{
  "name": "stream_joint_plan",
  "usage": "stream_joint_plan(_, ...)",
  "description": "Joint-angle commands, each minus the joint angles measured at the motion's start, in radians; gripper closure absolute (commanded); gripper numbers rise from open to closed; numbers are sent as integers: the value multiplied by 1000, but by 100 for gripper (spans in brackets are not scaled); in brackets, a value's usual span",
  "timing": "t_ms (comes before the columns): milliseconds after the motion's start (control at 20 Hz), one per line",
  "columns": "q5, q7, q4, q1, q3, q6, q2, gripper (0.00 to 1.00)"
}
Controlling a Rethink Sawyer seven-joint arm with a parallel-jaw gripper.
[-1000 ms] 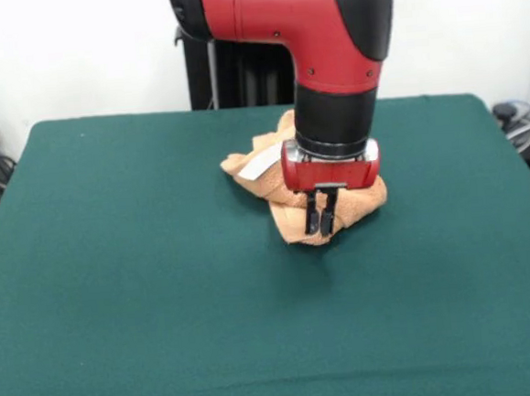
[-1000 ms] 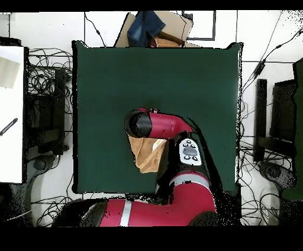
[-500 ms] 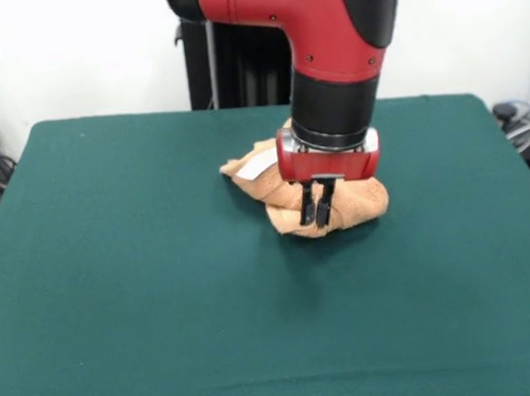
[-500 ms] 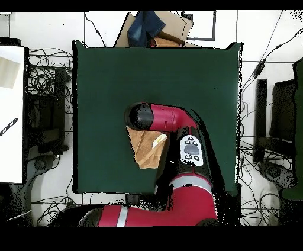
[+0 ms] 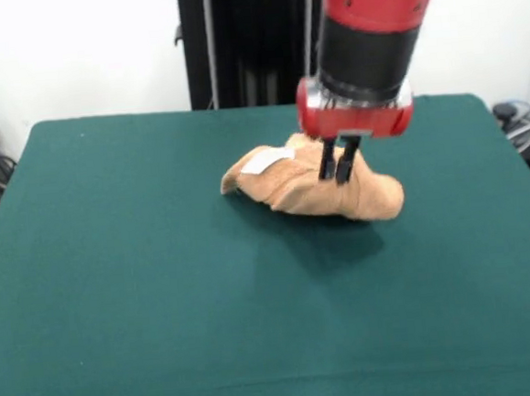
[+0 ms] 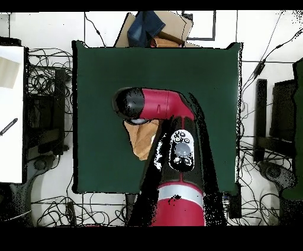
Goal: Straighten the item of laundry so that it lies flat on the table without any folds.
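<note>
The orange-tan towel [image 5: 312, 191] hangs bunched from my gripper over the green table [image 5: 116, 292], towards its far side, with its white label [image 5: 264, 162] facing up at the left end. My gripper [image 5: 339, 176] stands over the towel's top ridge. Its two black fingers are close together and pinch a fold of the towel. In the overhead view the towel [image 6: 142, 142] shows partly under the red arm [image 6: 151, 105], which hides the gripper there. The table [image 6: 201, 71] stretches wide around it.
The black pedestal [image 5: 244, 44] stands behind the table's far edge. In the overhead view a cardboard box with blue cloth [image 6: 155, 28] sits beyond the table's top edge, a white surface [image 6: 10, 112] lies at the left, and cables ring the table.
The gripper has risen and moved back and to the right in the front view. The towel's near fold came with it, and the towel now hangs higher and reaches further right.
</note>
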Motion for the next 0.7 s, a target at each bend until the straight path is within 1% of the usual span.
stream_joint_plan(50,0,189,-178,63,-62,427,-135,100)
stream_joint_plan(200,16,199,-182,62,-60,507,-179,100)
stream_joint_plan(400,30,194,-154,50,-48,543,-238,100)
stream_joint_plan(550,27,201,-124,51,-48,519,-261,100)
stream_joint_plan(700,26,211,-73,54,-47,449,-271,100)
